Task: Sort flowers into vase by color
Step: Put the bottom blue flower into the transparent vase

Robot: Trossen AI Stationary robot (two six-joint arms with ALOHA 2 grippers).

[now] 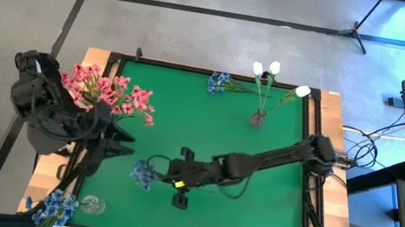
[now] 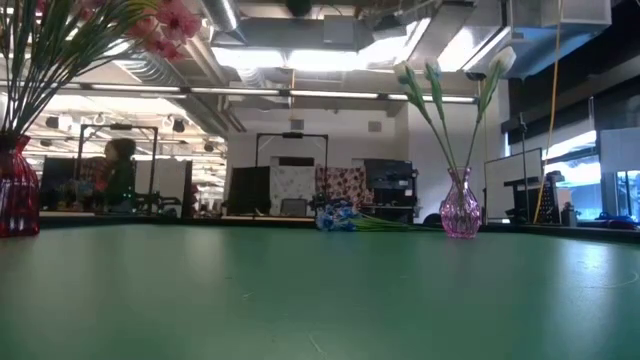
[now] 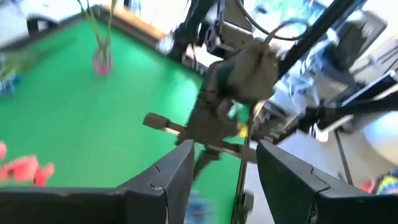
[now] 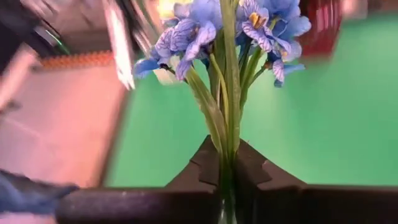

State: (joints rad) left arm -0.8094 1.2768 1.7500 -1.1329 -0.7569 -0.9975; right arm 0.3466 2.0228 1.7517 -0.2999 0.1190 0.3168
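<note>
My right gripper (image 1: 162, 174) reaches in from the table's right to its middle near part and is shut on a blue flower sprig (image 1: 143, 173), whose blossoms (image 4: 249, 18) stand out ahead of the fingers. My left gripper (image 1: 126, 141) hovers open just left of it, holding nothing, beside the pink flowers (image 1: 108, 92) that stand in a red vase (image 2: 15, 190). A second blue sprig (image 1: 219, 84) lies flat on the far part of the table. White buds (image 1: 275, 69) stand by their stems in a pink glass vase (image 2: 460, 205). My right gripper pinches the sprig's green stems and a leaf (image 4: 229, 140) between its two fingertips (image 4: 208, 165), below the blossoms. The fingers come from the table's right, slanting down. The sprig runs on ahead of them, blossoms foremost, toward the table's left.
A clear glass vase (image 1: 93, 204) stands at the near left corner, with more blue flowers (image 1: 53, 208) beside it at the table's edge. A black frame (image 1: 331, 117) borders the green table. Bare green surface lies between the vases.
</note>
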